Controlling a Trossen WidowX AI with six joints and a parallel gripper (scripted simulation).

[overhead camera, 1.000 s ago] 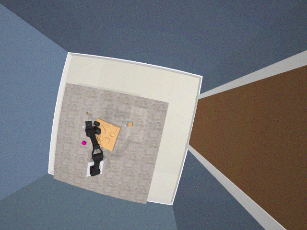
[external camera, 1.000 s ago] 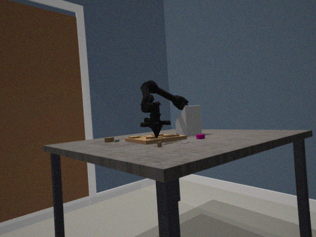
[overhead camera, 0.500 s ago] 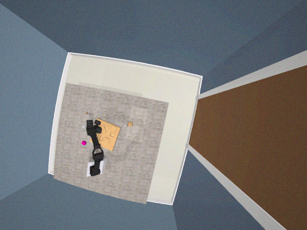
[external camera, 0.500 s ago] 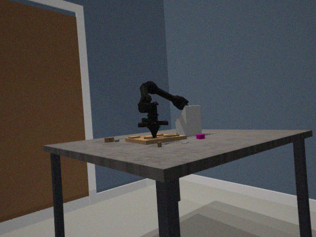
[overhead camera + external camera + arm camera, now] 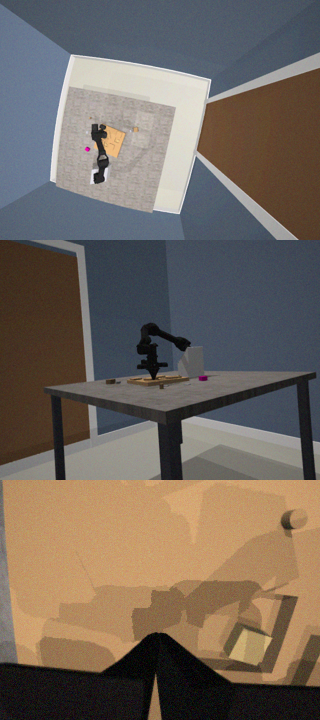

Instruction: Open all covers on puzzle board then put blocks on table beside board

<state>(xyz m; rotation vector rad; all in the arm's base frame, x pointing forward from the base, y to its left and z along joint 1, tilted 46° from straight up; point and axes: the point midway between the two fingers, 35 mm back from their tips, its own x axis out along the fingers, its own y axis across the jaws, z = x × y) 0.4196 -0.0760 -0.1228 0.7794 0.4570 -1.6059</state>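
The orange puzzle board (image 5: 115,153) (image 5: 148,383) (image 5: 50,540) lies flat on the table. My gripper (image 5: 154,379) (image 5: 157,640) is shut and empty, its tips low over the board; the arm hides the tips in the top view. In the wrist view a pale yellow block (image 5: 251,646) sits in an uncovered square well, right of the tips. A round knob (image 5: 298,518) stands at the upper right. In the top view one pale block (image 5: 117,140) is at the board's right and another (image 5: 105,144) at its lower left. Shadows blur the cover edges, so I cannot tell each cover's position.
A magenta block (image 5: 87,149) (image 5: 203,378) lies on the table left of the board in the top view. A brown block (image 5: 135,129) (image 5: 110,381) and a small grey piece (image 5: 130,130) (image 5: 118,382) lie right of it. A small brown piece (image 5: 89,117) (image 5: 161,386) lies beyond the hand.
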